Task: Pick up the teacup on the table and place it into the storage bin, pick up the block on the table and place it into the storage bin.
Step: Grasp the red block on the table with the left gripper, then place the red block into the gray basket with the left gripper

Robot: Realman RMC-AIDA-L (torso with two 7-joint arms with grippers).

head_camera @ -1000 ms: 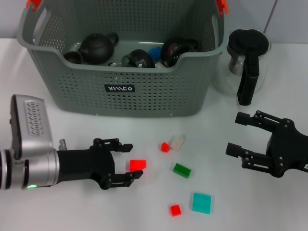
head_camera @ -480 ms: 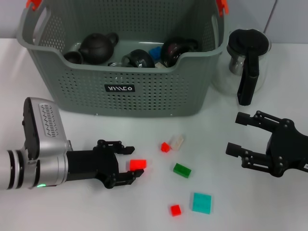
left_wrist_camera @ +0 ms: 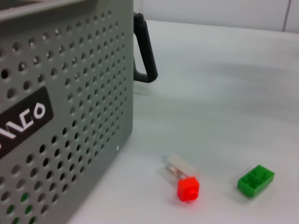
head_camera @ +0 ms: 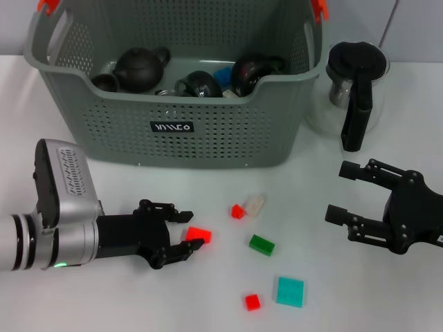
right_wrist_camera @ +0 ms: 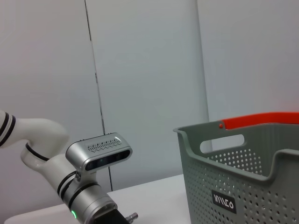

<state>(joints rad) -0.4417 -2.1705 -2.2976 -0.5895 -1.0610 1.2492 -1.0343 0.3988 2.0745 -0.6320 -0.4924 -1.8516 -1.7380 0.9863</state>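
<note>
Here, low in the head view, the left tool (head_camera: 184,234) closes around a red block (head_camera: 199,234) on the tabletop (head_camera: 104,304); its pinch looks shallow, so the block may slip on lifting. At right, the right tool (head_camera: 349,197) is spread, holding nothing. Beyond, at the top, the storage bin (head_camera: 173,138) holds dark teaware.
</note>
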